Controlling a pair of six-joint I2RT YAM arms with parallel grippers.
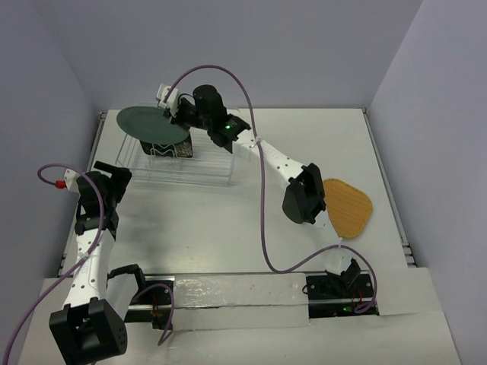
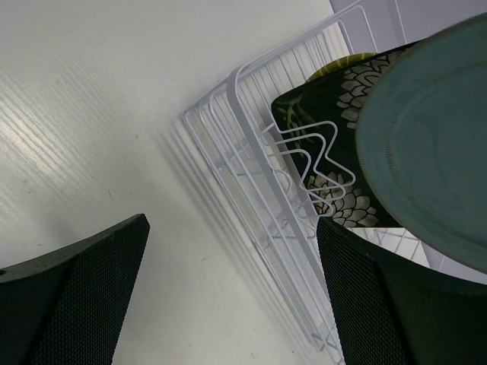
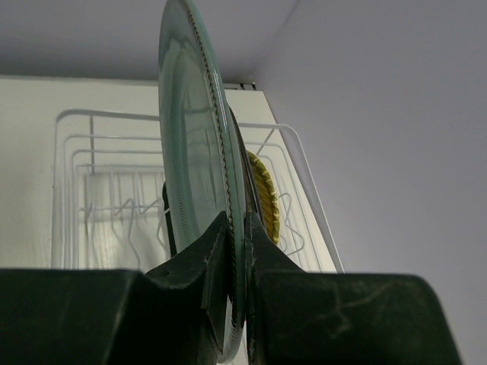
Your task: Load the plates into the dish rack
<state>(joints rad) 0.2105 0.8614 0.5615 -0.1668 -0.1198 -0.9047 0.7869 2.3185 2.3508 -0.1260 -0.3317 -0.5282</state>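
Observation:
My right gripper (image 1: 183, 120) is shut on the rim of the round teal-grey plate (image 1: 151, 125) and holds it tilted above the white dish rack (image 1: 205, 173). In the right wrist view the fingers pinch the plate (image 3: 186, 137) edge-on at the gripper (image 3: 237, 226). The black flowered plate (image 2: 323, 106) stands in the rack's dividers, with the yellow woven plate (image 3: 265, 194) behind it. The orange plate (image 1: 348, 207) lies flat on the table at the right. My left gripper (image 1: 112, 176) is open and empty, just left of the rack (image 2: 243, 163).
The white table (image 1: 228, 236) has walls at the back and both sides. The right arm's purple cable (image 1: 263, 220) loops over the table's middle. The left gripper (image 2: 228, 293) hovers over bare table beside the rack's near corner.

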